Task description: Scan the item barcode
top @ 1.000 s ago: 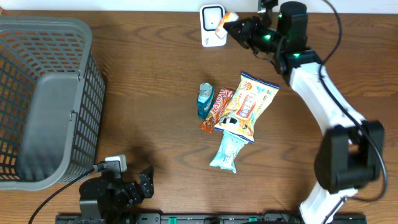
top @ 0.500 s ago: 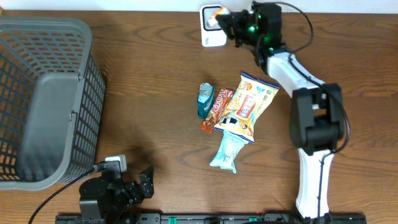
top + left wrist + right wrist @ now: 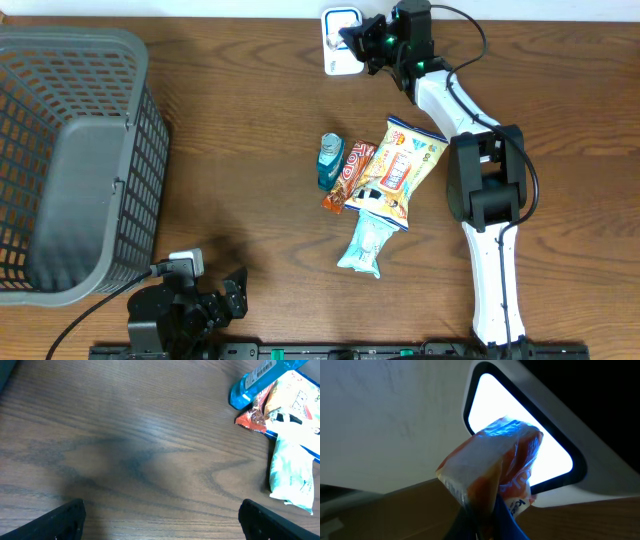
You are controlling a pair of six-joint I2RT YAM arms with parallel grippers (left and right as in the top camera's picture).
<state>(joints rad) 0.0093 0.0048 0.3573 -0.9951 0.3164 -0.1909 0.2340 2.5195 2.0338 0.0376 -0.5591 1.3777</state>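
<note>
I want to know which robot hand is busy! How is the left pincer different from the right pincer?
The left pincer is open and empty; the right pincer is shut on a small orange-and-white wrapped packet. The left pincer sits at the near edge of the brown wooden table, near the grey mesh basket; the right pincer is at the far edge, holding its packet before the white scanner and its lit window. Both are black.

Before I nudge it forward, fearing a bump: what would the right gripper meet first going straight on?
Probably the scanner's lit window, its held snack packet leading; the gap is unclear.
</note>
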